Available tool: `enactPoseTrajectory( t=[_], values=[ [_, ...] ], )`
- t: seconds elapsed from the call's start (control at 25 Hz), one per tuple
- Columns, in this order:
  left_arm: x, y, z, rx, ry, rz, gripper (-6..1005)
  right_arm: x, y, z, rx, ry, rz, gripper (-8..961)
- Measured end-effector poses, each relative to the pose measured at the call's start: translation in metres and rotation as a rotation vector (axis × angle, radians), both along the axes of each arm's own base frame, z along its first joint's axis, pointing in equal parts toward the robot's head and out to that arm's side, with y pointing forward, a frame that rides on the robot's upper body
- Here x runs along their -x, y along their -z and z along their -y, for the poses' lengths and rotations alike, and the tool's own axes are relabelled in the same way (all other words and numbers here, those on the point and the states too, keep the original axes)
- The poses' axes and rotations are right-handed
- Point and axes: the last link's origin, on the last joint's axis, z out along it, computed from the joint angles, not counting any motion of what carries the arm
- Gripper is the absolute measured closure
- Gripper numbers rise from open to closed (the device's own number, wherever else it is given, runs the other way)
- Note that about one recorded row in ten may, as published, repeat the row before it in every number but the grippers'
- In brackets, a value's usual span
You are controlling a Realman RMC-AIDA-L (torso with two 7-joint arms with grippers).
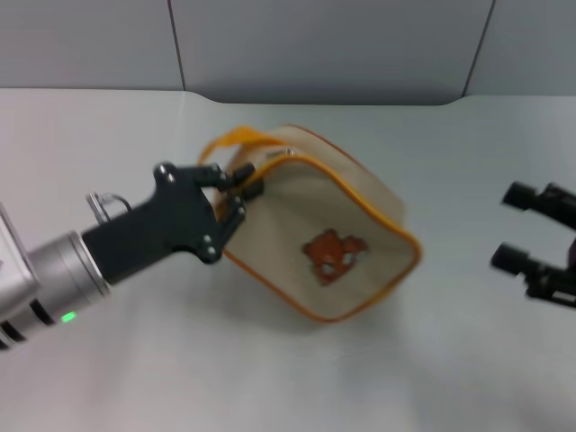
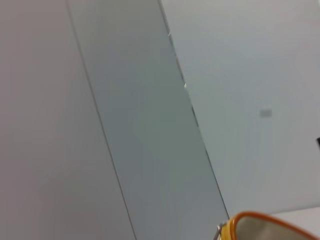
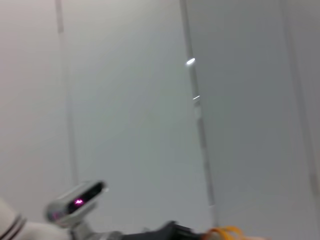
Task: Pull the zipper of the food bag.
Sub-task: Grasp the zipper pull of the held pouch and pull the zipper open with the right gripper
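The beige food bag [image 1: 306,216] with a brown bear print lies tilted in the middle of the white table. Its yellow-orange loop handle [image 1: 230,140] arches at its far left end. The zipper [image 1: 274,159] runs along the bag's top edge. My left gripper [image 1: 248,187] is at the bag's left corner, its fingertips closed together on the zipper's end there. A corner of the bag [image 2: 270,231] with its orange band and a silvery metal bit shows in the left wrist view. My right gripper [image 1: 515,227] is open and empty, well to the right of the bag.
The white table [image 1: 297,378] stretches around the bag. A grey panelled wall [image 1: 324,45] stands behind the table's far edge. The right wrist view shows that wall, my left arm [image 3: 75,205] and a bit of the orange handle [image 3: 222,232].
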Motion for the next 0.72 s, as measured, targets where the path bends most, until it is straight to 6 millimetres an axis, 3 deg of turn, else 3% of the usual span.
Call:
enactPoseTrajectory(
  t=[0.04, 0.2, 0.36, 0.48, 0.56, 0.64, 0.68, 0.72],
  values=[
    [-0.004, -0.011, -0.005, -0.028, 0.049, -0.009, 878, -0.005, -0.004, 0.001, -0.041, 0.039, -0.015, 118],
    [-0.009, -0.023, -0.009, -0.059, 0.105, -0.028, 877, -0.013, -0.006, 0.002, -0.135, 0.090, -0.036, 118],
    [-0.011, -0.029, -0.012, -0.077, 0.136, -0.052, 888, -0.016, 0.007, -0.002, -0.255, 0.120, -0.028, 118],
    [-0.010, -0.029, -0.013, -0.076, 0.145, -0.070, 887, -0.009, 0.039, -0.012, -0.429, 0.130, -0.026, 118],
    [-0.010, -0.029, -0.013, -0.074, 0.145, -0.076, 889, -0.006, 0.048, -0.015, -0.485, 0.132, -0.004, 118],
    [-0.009, -0.027, -0.011, -0.065, 0.144, -0.081, 890, 0.005, 0.076, -0.024, -0.666, 0.130, 0.112, 120],
    [-0.009, -0.027, -0.011, -0.065, 0.144, -0.081, 891, 0.005, 0.076, -0.024, -0.666, 0.130, 0.112, 120],
    [-0.008, -0.026, -0.011, -0.062, 0.144, -0.082, 892, 0.015, 0.092, -0.027, -0.752, 0.105, 0.198, 121]
  ],
)
